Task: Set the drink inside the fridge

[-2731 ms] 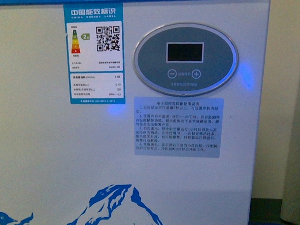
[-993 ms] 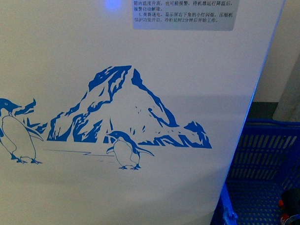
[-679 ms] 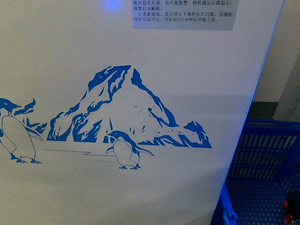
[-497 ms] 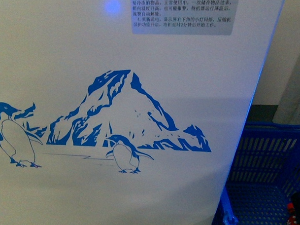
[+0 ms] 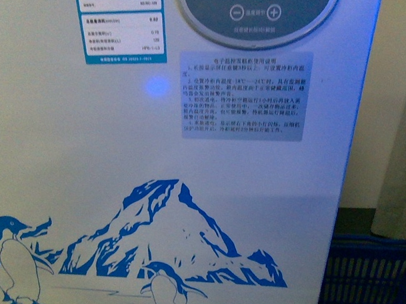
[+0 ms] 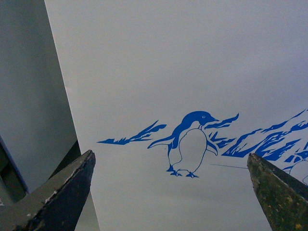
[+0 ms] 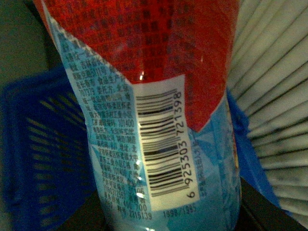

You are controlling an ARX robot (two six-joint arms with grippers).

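Observation:
The fridge [image 5: 123, 156] fills the front view: white front, oval control panel at the top, text sticker, blue mountain-and-penguin picture below. Neither arm shows there. In the left wrist view my left gripper [image 6: 171, 185] is open and empty, its two dark fingertips [image 6: 67, 192] spread wide, facing the fridge front [image 6: 192, 72] with a blue penguin on it. In the right wrist view the drink [image 7: 154, 110] fills the frame close up, with a red and light-blue label and a barcode. My right gripper is shut on it; its fingers are partly hidden behind the bottle.
A blue plastic mesh basket [image 5: 369, 278] stands on the floor right of the fridge, also behind the drink in the right wrist view [image 7: 43, 159]. A pale ribbed surface [image 7: 274, 96] lies beyond it. A grey cabinet side [image 6: 29, 96] stands beside the fridge's edge.
The front view has risen: the penguin picture dropped lower, the control panel and labels came back into view, and the basket now shows only at the bottom right. Only a red sliver of the drink still shows at the right edge.

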